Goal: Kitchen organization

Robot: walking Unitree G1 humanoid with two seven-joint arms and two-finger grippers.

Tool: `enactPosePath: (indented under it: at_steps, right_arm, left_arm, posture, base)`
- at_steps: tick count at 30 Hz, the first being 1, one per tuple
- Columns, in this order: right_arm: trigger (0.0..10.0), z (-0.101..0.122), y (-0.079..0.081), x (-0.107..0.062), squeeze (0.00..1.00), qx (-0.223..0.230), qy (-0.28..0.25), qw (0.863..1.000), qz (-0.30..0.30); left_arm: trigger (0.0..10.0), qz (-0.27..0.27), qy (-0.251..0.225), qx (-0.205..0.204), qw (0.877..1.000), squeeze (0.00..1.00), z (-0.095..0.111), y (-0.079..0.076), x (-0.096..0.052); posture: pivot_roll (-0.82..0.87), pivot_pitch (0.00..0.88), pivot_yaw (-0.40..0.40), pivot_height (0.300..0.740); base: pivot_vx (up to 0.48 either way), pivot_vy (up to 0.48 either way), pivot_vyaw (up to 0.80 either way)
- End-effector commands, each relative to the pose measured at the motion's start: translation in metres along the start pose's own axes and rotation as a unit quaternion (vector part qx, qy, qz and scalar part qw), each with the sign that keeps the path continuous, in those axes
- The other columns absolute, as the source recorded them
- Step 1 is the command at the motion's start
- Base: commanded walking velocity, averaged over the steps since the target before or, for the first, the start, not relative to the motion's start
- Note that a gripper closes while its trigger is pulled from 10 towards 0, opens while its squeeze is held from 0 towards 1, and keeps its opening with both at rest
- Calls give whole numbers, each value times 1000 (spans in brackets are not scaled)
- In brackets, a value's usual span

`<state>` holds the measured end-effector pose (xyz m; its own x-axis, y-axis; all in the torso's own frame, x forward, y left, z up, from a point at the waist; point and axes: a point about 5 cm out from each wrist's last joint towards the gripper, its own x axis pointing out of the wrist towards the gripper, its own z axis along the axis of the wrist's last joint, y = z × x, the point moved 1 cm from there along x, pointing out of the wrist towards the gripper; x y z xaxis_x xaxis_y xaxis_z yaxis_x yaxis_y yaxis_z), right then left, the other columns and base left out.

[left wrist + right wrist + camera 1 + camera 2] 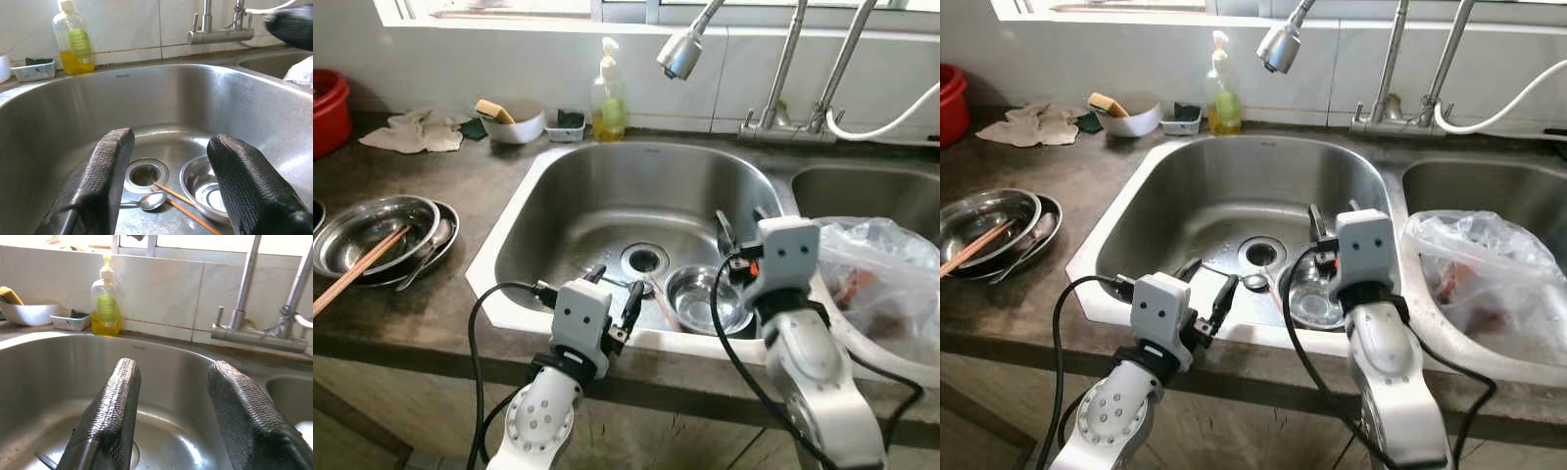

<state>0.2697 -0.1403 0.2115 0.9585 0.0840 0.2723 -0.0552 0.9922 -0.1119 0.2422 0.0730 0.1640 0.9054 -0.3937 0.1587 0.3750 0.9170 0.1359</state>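
Observation:
A steel sink [607, 186] lies before me. On its bottom rest a small steel bowl [707, 299], a spoon [149, 200] and a pair of chopsticks [178, 205] beside the drain [644, 258]. My left gripper [613, 291] hovers open over the sink's near rim. My right gripper [740, 225] is open above the basin, over the small bowl; its fingers [234, 401] point toward the back wall. Nothing is held by either.
Steel bowls with chopsticks [372, 235] sit on the left counter. A soap bottle [608, 98], a white bowl with a sponge [514, 122], a cloth [411, 132] and a red basin [328, 108] stand behind. A spray faucet [683, 49] hangs overhead. The right basin holds a plastic bag [886, 279].

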Motion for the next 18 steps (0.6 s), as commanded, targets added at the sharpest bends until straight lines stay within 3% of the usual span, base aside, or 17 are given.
enactPosePath:
  at_steps: [1, 8, 18]
  right_arm:
    - [10000, 5, 4, -7, 0, -4, -14, 1000, 17]
    - [10000, 0, 9, -23, 0, 10, 0, 999, 38]
    - [10000, -1, 11, -21, 0, 18, 0, 999, 34]
  left_arm:
    - [10000, 6, -12, 1, 1000, 0, 5, 1, -3]
    - [10000, 6, -14, -1, 1000, 0, 7, 1, -8]
    - [10000, 2, -14, 1, 1000, 0, 7, -2, -7]
  posture:
    - [139, 52, -15, 740]
    - [139, 48, -19, 740]
    - [147, 44, -21, 740]
  base:
    - [0, 0, 0]
    - [0, 0, 0]
    - [0, 0, 0]
